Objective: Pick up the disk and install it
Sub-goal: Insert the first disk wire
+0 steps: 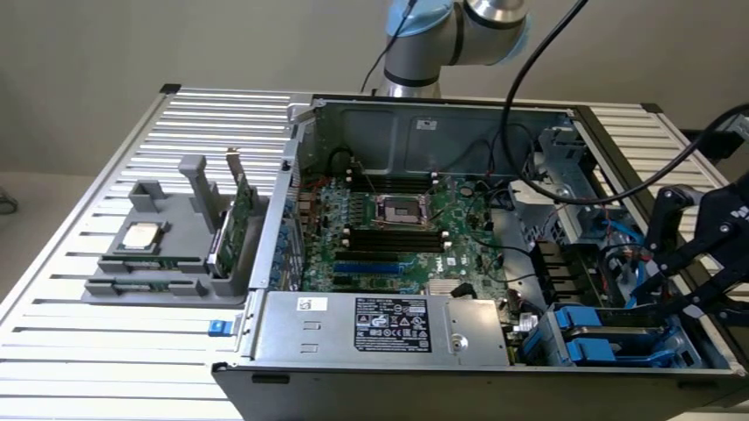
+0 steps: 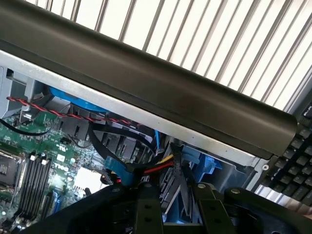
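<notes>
The case's edge appears in the wrist view as a grey metal slab, and my gripper [image 2: 174,191] is part open, with nothing visibly held between its two black fingers [image 2: 146,209]. It points down toward the blue drive bay [image 2: 204,165] in the corner of the open computer case. In the exterior view my gripper [image 1: 676,285] hangs over the case's corner at that view's right, just above the blue carriers [image 1: 597,338] in the bay.
The open computer case [image 1: 281,219] lies on a slatted metal table [image 1: 105,342], showing the motherboard [image 1: 398,237] and power supply [image 1: 392,323]. Red, yellow and black cables [image 2: 156,166] crowd the bay. A grey fixture [image 1: 153,263] holds a processor chip [image 1: 140,235] and a green card [image 1: 240,224].
</notes>
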Controlling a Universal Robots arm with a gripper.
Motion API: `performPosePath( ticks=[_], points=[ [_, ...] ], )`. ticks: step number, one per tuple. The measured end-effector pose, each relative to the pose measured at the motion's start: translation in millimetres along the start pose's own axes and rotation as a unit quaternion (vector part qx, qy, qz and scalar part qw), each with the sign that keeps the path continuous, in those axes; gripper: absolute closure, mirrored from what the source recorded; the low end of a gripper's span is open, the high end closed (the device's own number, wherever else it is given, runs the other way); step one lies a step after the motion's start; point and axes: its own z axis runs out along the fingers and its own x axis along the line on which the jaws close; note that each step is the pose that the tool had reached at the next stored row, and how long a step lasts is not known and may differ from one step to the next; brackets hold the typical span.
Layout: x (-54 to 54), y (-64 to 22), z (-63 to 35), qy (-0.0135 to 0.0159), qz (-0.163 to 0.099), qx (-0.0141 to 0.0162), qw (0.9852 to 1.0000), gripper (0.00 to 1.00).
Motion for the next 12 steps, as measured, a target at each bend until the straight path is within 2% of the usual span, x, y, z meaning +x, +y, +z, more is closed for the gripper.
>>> performPosePath(
  ticks=[3,4,5,6,7,12],
  points=[
    [-0.8,-0.1,-0.1,0.0031,-0.001,-0.0012,1.0,0.69],
    [-0.9,-0.1,-0.2,0.0036,-0.001,-0.0014,1.0,0.71],
    [-1.0,-0.1,-0.2,0.0041,-0.001,-0.0017,1.0,0.77],
    [-1.1,-0.2,-0.1,0.0046,-0.001,-0.0018,1.0,0.77],
    [-1.1,-0.3,-0.1,0.0049,-0.001,-0.0019,1.0,0.83],
    [-0.8,-1.2,-0.5,0.0053,0.0,-0.002,1.0,0.83]
  ],
)
